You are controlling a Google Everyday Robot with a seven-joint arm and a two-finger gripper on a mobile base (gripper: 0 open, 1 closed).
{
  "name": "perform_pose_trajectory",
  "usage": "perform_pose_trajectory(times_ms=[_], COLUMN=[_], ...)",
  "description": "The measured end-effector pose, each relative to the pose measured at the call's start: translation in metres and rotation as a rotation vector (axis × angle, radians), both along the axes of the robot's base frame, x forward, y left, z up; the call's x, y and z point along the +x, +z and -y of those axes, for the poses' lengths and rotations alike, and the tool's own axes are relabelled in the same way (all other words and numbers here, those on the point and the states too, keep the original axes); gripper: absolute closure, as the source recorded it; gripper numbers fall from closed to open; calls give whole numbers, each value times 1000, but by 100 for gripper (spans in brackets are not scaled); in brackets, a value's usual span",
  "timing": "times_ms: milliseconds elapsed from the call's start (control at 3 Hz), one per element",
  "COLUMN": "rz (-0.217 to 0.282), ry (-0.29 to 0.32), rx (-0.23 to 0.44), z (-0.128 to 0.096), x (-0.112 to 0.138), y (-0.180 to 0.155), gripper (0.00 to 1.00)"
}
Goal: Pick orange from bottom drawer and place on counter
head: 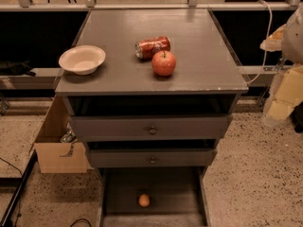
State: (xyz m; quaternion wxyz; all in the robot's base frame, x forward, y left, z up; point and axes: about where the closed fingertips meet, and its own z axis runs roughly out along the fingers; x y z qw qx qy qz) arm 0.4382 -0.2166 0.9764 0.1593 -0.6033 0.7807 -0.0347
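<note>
Camera view: the orange lies alone near the middle of the open bottom drawer, clear of its walls, below the counter, which bears a red apple, a can and a bowl. The gripper sits at the right edge beside the cabinet, well apart from the orange; it is fully open. Judged light, firm, smooth and prone to roll, the orange wants a hold across its widest girth from above.

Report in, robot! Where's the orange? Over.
End effector at right edge of view. Orange in open bottom drawer, not yet picked. Counter has bowl, can, apple; nothing covering the orange.
</note>
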Motion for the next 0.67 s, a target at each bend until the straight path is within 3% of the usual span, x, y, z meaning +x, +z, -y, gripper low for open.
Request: perform_pose_trajectory(times_ms=[333,667], rz=[0,-35], ry=[0,-16], rx=[0,69], z=[0,-6], x=[0,-2], y=[0,-15], gripper=[0,0])
